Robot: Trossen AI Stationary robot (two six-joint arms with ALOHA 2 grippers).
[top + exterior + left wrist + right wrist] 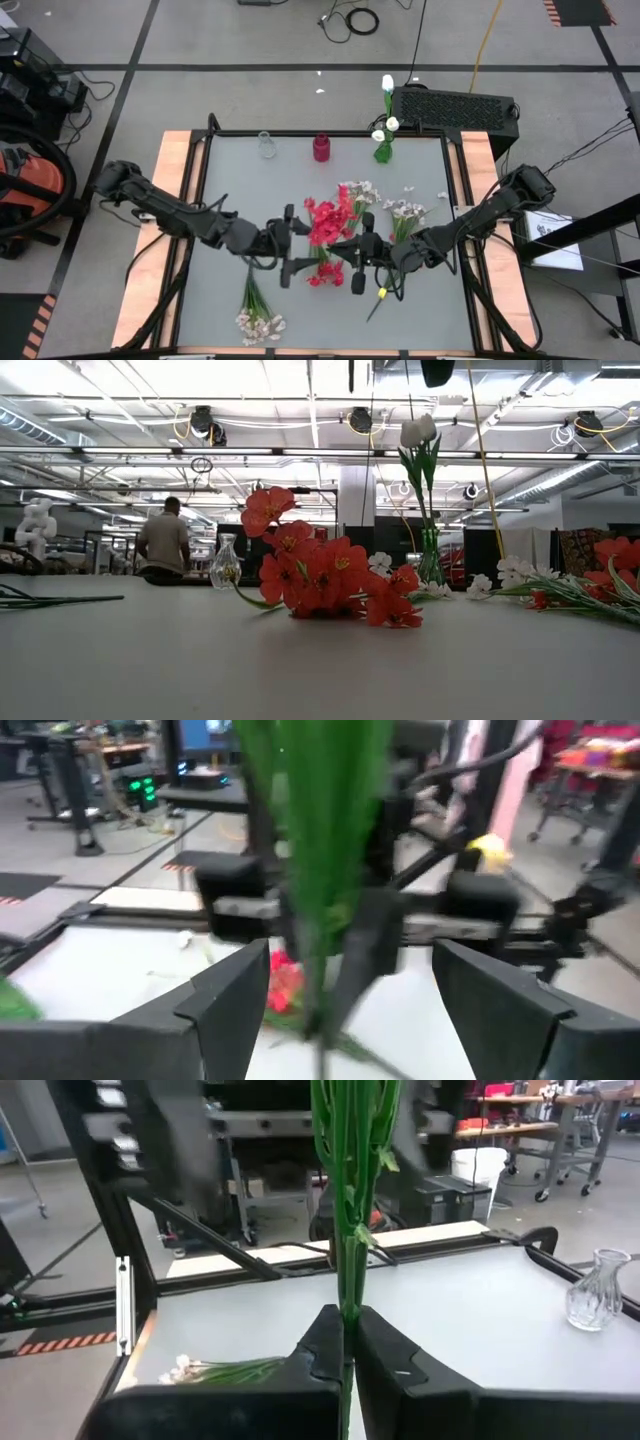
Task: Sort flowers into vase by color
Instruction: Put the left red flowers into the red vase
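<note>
High view: we see a red flower stem (327, 250) held at mid-table between both arms. The right gripper (356, 262) pinches its green stalk tight; the left gripper (290, 245) stands wide beside it, holding nothing. We judge a handover is in hand. Next, the left arm must take the stem and carry it to the red vase (321, 148) at the table's far edge, beside the clear vase (266, 145).

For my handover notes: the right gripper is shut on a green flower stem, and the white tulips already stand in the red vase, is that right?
Not quite. The white tulips stand in the green vase, as the high view shows; the red vase holds nothing. The right gripper is indeed shut on a green flower stem.
</note>
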